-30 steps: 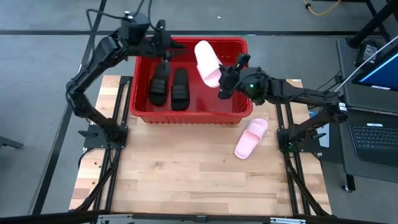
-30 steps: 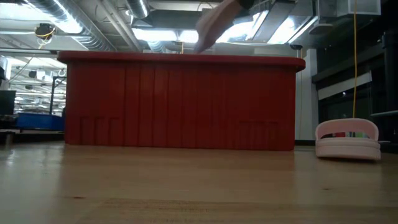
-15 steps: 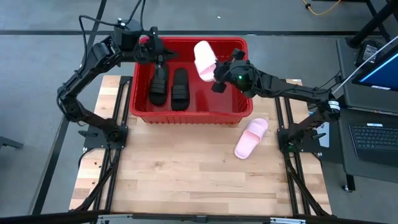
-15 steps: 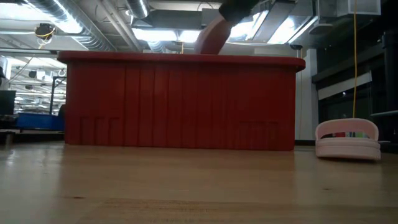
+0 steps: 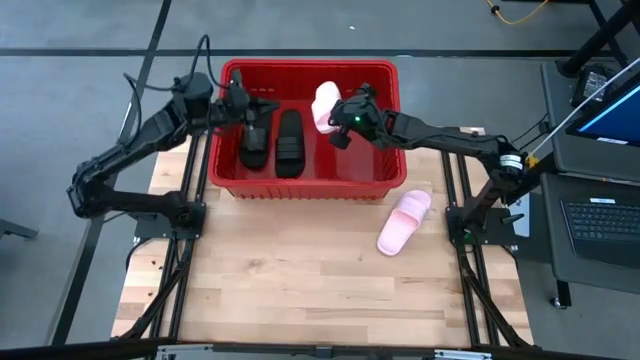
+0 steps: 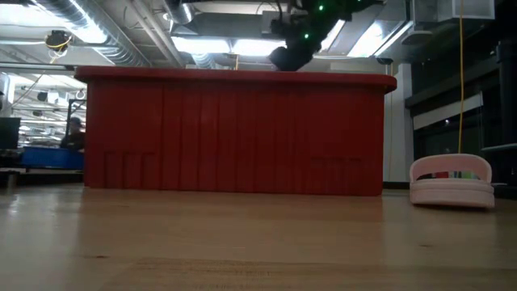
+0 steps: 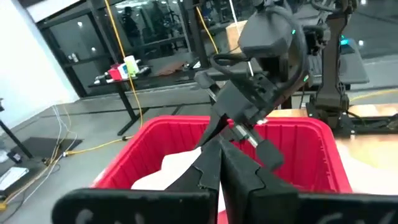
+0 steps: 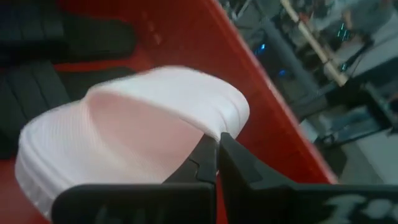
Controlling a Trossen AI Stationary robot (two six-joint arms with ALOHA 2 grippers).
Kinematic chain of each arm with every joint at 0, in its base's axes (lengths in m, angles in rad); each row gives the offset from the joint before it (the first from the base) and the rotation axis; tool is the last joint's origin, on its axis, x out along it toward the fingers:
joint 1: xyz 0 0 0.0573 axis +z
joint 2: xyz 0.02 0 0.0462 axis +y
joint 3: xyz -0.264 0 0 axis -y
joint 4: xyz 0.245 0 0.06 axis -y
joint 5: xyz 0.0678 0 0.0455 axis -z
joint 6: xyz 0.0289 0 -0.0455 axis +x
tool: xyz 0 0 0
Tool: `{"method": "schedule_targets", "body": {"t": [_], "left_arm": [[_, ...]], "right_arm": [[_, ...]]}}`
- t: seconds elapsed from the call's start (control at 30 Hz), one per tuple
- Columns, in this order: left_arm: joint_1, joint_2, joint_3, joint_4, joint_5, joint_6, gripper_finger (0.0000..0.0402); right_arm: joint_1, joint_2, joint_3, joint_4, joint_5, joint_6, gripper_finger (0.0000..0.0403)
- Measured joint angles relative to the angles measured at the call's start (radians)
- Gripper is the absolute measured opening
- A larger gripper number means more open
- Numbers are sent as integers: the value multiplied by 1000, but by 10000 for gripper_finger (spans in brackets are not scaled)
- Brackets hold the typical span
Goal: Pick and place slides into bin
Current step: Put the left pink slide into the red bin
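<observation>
The red bin (image 5: 385, 130) stands at the table's far side; its front wall fills the low view (image 6: 234, 133). Two black slides (image 5: 253, 140) (image 5: 289, 142) lie side by side on its floor. My right gripper (image 5: 338, 118) is inside the bin's far right part, shut on a pink slide (image 5: 325, 104), which also shows in the right wrist view (image 8: 124, 130). A second pink slide (image 5: 403, 221) lies on the table to the right of the bin, sole down (image 6: 451, 182). My left gripper (image 5: 240, 108) is shut and empty high over the bin's left part (image 7: 219, 168). My right gripper pinches the pink slide's wide strap at its edge (image 8: 229, 124) between its two fingers. The fingers come from the table's right, slanting down. The slide is tipped steeply inside the bin, below the rim; whether its lower end touches the floor, I cannot tell.
The bin's right half (image 5: 365, 150) has bare floor beside the black slides. Bare wooden table (image 5: 300, 270) lies in front of the bin. A laptop (image 5: 600, 215) stands on a stand beyond the table's right edge.
My right gripper has gone toward the table's left and down, carrying the pink slide from above the bin's rim to below it; the slide no longer shows over the rim in the low view. My left gripper has moved down and toward the table's front, still high over the bin's left part.
</observation>
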Motion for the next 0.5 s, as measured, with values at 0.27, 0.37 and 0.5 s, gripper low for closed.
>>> {"method": "schedule_targets", "body": {"t": [0.27, 0.37, 0.5], "left_arm": [[0, -28, -113, 69, -16, -44, 2], [0, -24, -113, 76, -16, -50, 1], [0, -22, -113, 75, -16, -50, 2]], "right_arm": [[-26, 55, 0, 8, -83, 149, 6], [-33, 73, 0, 5, -81, 198, 6], [-44, 98, 0, 11, -79, 244, 6]]}}
